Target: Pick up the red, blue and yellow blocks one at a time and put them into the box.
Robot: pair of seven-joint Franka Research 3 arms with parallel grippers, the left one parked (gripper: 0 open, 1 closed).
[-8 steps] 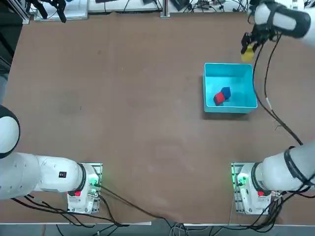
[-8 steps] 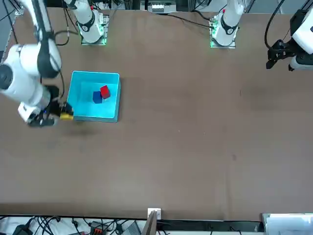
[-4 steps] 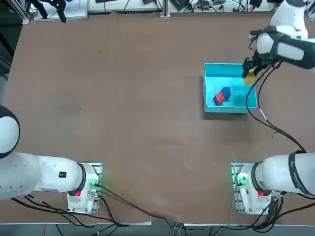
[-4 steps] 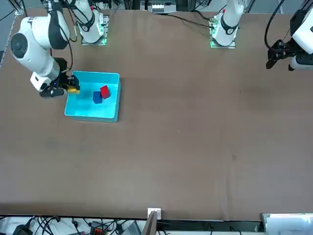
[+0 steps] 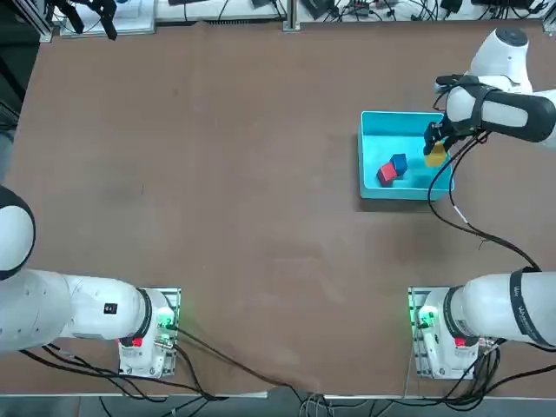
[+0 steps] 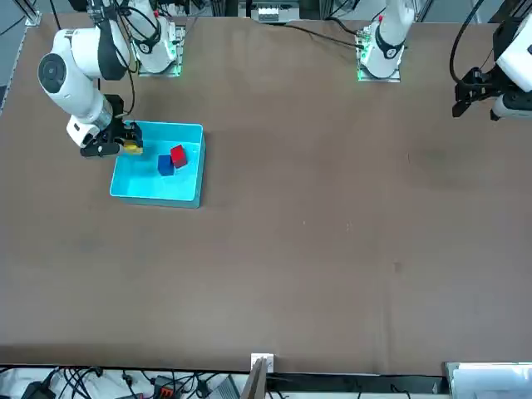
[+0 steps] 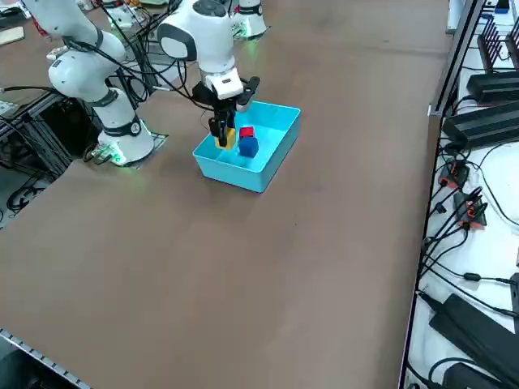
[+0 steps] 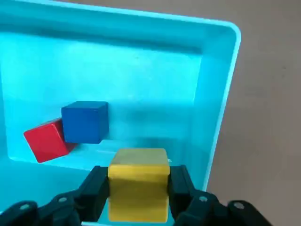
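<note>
Red block point(image 5: 386, 175) and blue block point(image 5: 399, 162) lie touching inside the box point(image 5: 375, 124), toward its near side, red on the left. Box sits on table point(image 5: 217, 200), right half, far from the bases. Right gripper point(image 5: 435, 144) hangs above box's right edge, fingers point(image 8: 96, 186) clamped on yellow block point(image 8: 139, 184), held clear of box floor.

You have three small plain cubes on record: one red cube point(image 8: 44, 140), one blue cube point(image 8: 84, 122) and one yellow cube point(image 8: 138, 184). You have one shallow, square, light cyan open-topped box point(image 8: 214, 113); two cubes lie inside that box.
</note>
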